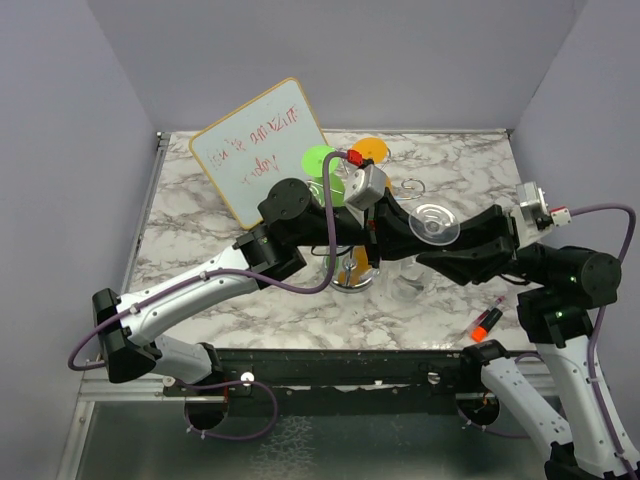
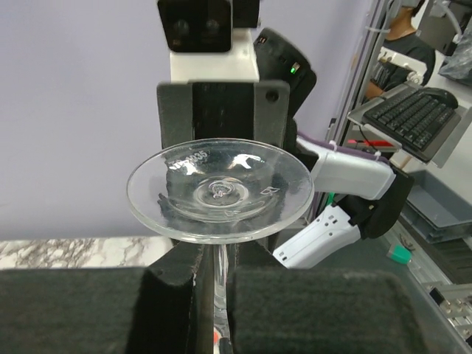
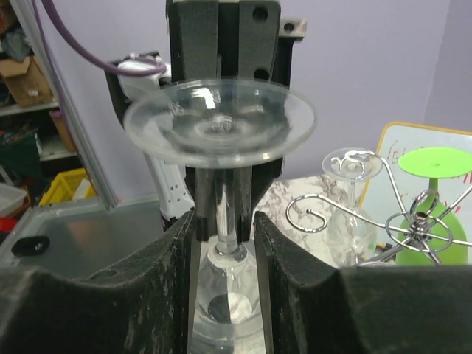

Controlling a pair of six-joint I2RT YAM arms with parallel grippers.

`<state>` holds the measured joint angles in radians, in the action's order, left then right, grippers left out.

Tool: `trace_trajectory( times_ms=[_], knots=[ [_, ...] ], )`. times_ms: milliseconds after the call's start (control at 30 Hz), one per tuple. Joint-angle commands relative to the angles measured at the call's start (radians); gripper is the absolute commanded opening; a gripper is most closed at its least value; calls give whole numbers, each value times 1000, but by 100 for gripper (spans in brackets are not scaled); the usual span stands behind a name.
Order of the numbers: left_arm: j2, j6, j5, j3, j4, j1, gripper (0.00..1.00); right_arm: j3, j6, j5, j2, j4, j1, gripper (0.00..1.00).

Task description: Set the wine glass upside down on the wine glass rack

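The counter (image 1: 200, 245) is white marble veined with grey, boxed in by plain lavender walls (image 1: 330, 50) at its far edge and both sides; a whiteboard (image 1: 262, 150) leans tilted near the far left corner, and a red marker (image 1: 487, 322) lies by the near right corner.

Over the middle of the counter the wine glass (image 1: 435, 222) is held upside down, foot uppermost, just to the right of the wine glass rack (image 3: 419, 220); the left hand (image 2: 215, 276) is clamped tight on its stem; the right hand (image 3: 225, 221) stands part-way apart, its pads flanking the stem with a slim gap on each side.

The right wrist view shows the rack's scroll-ended chrome arms, an inverted clear glass (image 3: 352, 166) and a green glass (image 3: 435, 161) on it, and a yellow crate (image 3: 66, 188) beyond the counter; only the left wrist view shows a keyboard (image 2: 413, 114) on a shelf off to the side.

The whiteboard carries red handwriting too loose to read; small raised lettering on the glass foot is too fine to make out.
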<state>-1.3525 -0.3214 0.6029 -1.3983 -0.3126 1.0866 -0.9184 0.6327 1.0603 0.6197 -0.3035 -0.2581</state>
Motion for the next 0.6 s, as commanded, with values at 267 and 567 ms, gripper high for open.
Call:
trace_trajectory(
  times_ms=[267, 567],
  knots=[
    [0, -24, 32, -19, -169, 25, 0, 53, 18, 25, -18, 4, -2, 41],
    [-18, -31, 72, -24, -184, 31, 0, 55, 51, 23, -12, -54, 0, 29]
  ],
)
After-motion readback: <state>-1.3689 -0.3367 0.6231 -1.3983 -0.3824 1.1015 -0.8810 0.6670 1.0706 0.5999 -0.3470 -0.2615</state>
